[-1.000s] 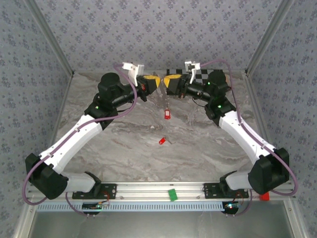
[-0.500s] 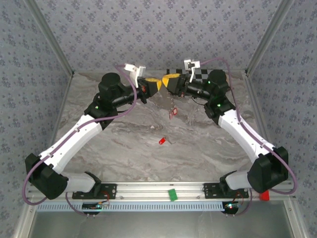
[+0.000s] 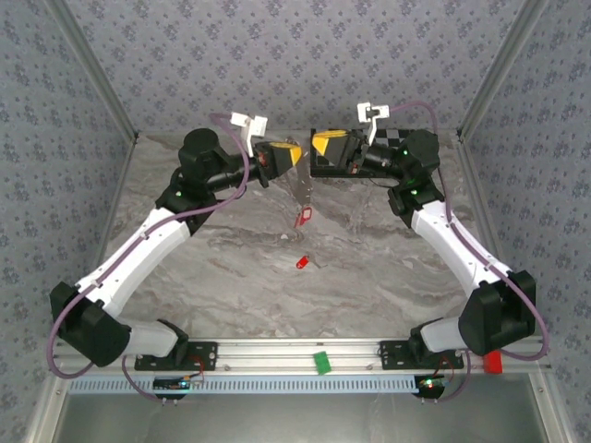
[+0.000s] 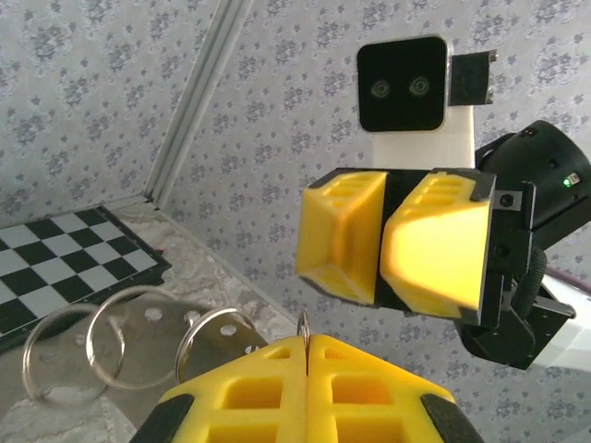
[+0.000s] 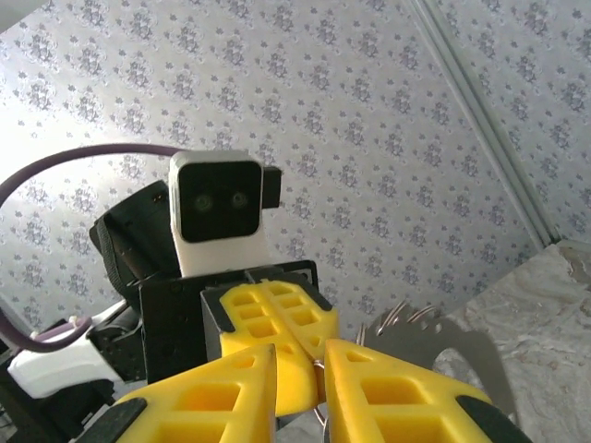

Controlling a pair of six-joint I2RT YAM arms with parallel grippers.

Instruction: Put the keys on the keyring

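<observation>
My left gripper [image 3: 294, 158] is raised at the back of the table and shut on the thin edge of the keyring [image 4: 304, 325]. Below it hangs a grey plate [image 3: 300, 186] carrying more wire rings [image 4: 138, 337], and one red-headed key [image 3: 302, 217] dangles at the bottom. A second red key [image 3: 302, 263] lies on the marble. My right gripper [image 3: 317, 147] faces the left one a short way off, its yellow fingers [image 5: 397, 397] slightly apart with nothing clamped between them. In the right wrist view the left gripper's fingers [image 5: 272, 318] stand just beyond that gap.
A checkerboard mat [image 3: 374, 140] lies at the back, behind the right arm. A green block [image 3: 320, 362] rests on the front rail and a red block [image 3: 492, 363] beside the right arm's base. Patterned walls enclose the marble table [image 3: 231, 268].
My right gripper has drawn back to the right, away from the left gripper. The hanging key swung right, then back left. The key on the table has not moved.
</observation>
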